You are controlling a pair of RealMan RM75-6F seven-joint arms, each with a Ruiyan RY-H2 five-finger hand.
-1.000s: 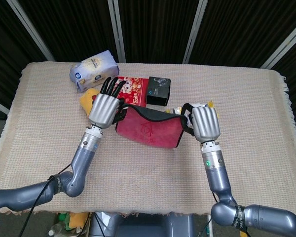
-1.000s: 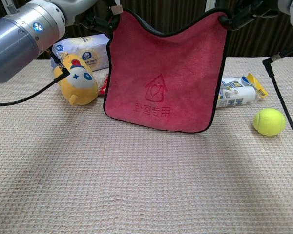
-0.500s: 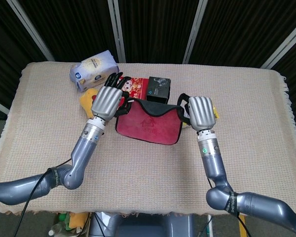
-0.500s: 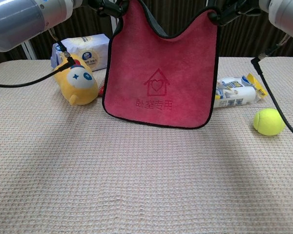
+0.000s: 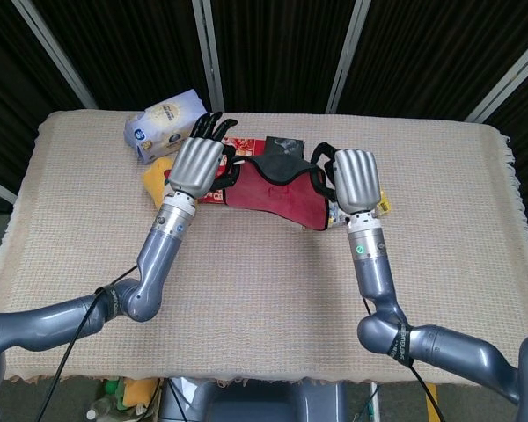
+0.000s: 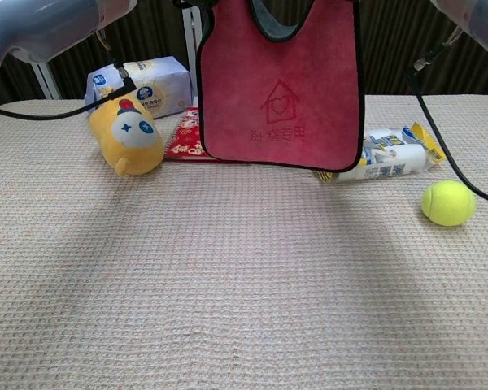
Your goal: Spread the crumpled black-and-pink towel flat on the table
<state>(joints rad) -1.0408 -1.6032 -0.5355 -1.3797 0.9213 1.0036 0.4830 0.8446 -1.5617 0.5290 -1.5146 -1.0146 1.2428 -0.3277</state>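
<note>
The pink towel [image 6: 281, 89] with black trim and a house print hangs upright and unfolded, its top edge sagging between my two hands. My left hand [image 5: 196, 167] holds its top left corner and my right hand [image 5: 356, 180] holds its top right corner. In the head view the towel [image 5: 277, 189] shows as a hanging band over the table's far middle. The chest view cuts off both hands above its top edge. The towel's lower hem hangs a little above the table [image 6: 228, 309].
A yellow plush toy [image 6: 128, 136] and a tissue pack [image 6: 142, 85] lie at the far left. A red packet [image 6: 183, 138] and a black box [image 5: 284, 149] sit behind the towel. A white packet [image 6: 390, 154] and a tennis ball [image 6: 448, 202] lie at the right.
Both hands have risen and moved toward the table's far side, carrying the towel higher. Its hem has moved up and back, uncovering the red packet's edge.
</note>
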